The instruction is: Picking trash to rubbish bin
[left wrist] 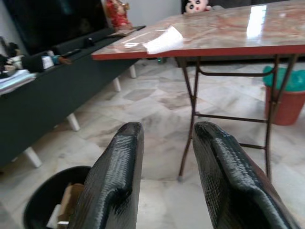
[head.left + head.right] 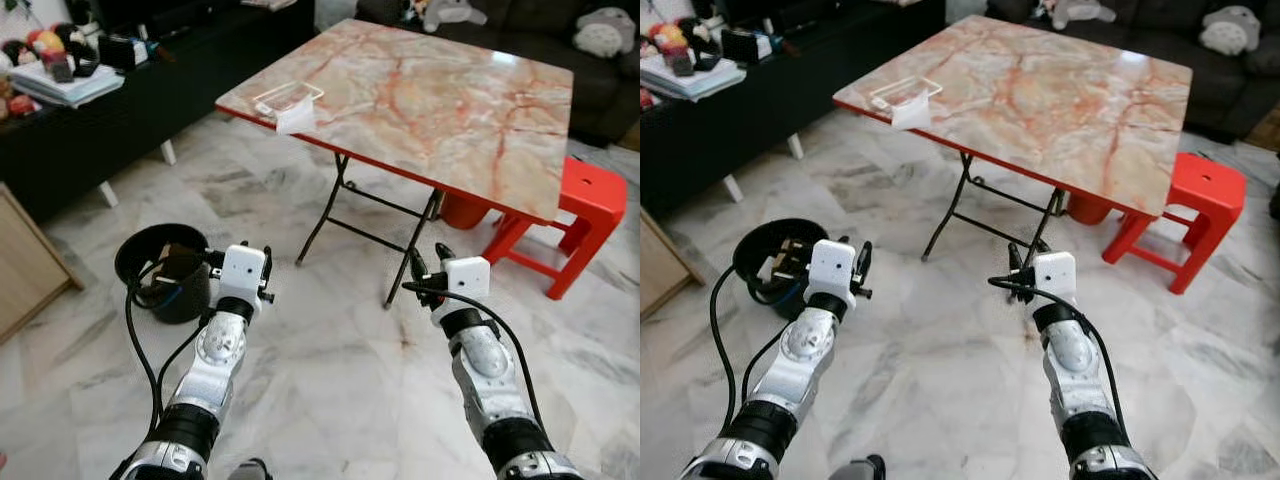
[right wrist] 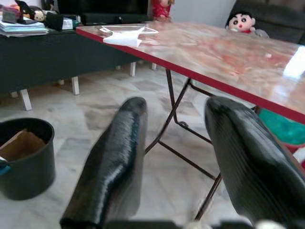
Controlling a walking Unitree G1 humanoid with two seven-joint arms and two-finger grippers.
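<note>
My left gripper (image 1: 164,179) and right gripper (image 3: 178,167) hang open and empty; one clear plastic tray (image 2: 288,97) and one white crumpled tissue (image 2: 295,117) lie on the marble-patterned folding table (image 2: 440,110), one round black rubbish bin (image 2: 165,270) near left.

A marble-patterned folding table (image 2: 430,100) is set on pale marble floor (image 2: 330,380). A red stool (image 2: 580,215) is placed at 2 o'clock, a black low cabinet (image 2: 120,95) at 10.

We see a marble-top folding table (image 2: 440,110) w/ a clear plastic container (image 2: 288,97) and a white tissue (image 2: 295,118) at its near-left corner. On the marble floor (image 2: 340,370): black bin (image 2: 165,270) and red stool (image 2: 585,205).
</note>
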